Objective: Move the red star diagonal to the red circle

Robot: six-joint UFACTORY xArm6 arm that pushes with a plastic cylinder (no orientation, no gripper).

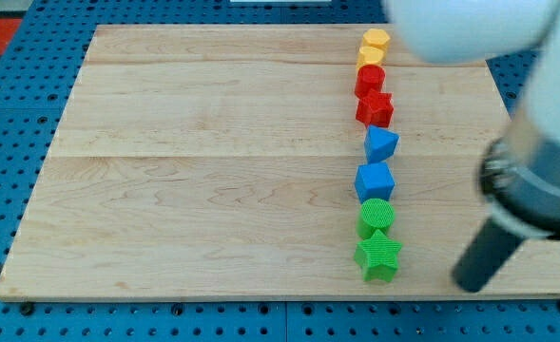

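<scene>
The red star (376, 109) lies on the wooden board (203, 161), in a single column of blocks toward the view's right, and serves here as the landmark. Touching it just above is the red circle (370, 79), in line with the star rather than diagonal to it. Above that circle sit two yellow blocks, one (370, 56) touching it and a yellow hexagon-like block (376, 40) at the column's head near the board's top edge. Just below the star comes a blue block (381, 144) with a pointed outline, then a blue cube-like block (375, 180), then a green circle (376, 217) and a green star (378, 256) at the foot. My tip (470, 282) is moving well below and to the right of the red star, beside the green star but apart from it; the rod is bare, touching no block.
</scene>
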